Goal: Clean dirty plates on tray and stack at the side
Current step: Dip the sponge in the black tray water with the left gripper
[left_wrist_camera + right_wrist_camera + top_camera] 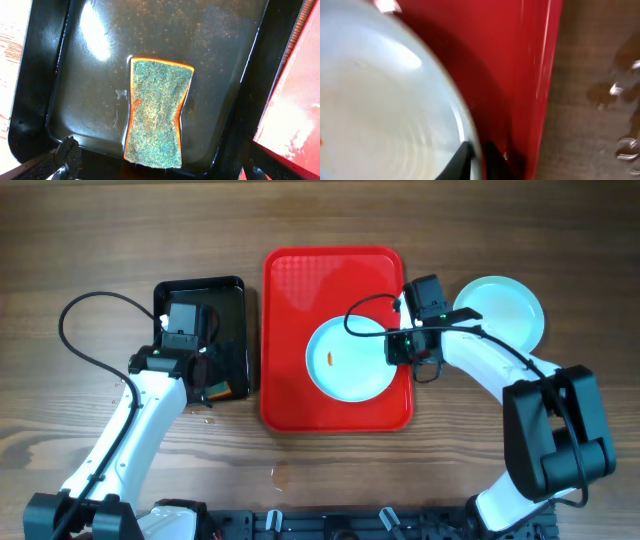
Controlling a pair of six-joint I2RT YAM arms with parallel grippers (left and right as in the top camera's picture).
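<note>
The right gripper [479, 161] has one finger on each side of the rim of the dirty plate [345, 365]. The fingers are close together there. The picture is blurry, so I cannot tell if they squeeze the rim. From the fingers, the plate spreads away toward the middle of the red tray [300, 280]. A small orange smear [330, 360] sits in the plate's middle, so I think it is not clean yet. On the other side of the fingers is the tray's edge, then the wooden table [560, 240]. Farther out that way, a second plate [505, 310] lies on the table, apart from the tray. I think the stack goes there.

The left gripper [161, 167] hangs over the black tray [40, 100]. Its fingers are wide apart and hold nothing. The sponge [157, 115] lies flat below, rough green side up. Its near end is between the fingers, and its long side runs straight ahead from them. The left arm is nearer the sponge. The right arm is nearer the plate. I think grabbing the sponge comes next. The black tray's floor looks wet and shiny, so the sponge may slip. There is room on both sides of it.
</note>
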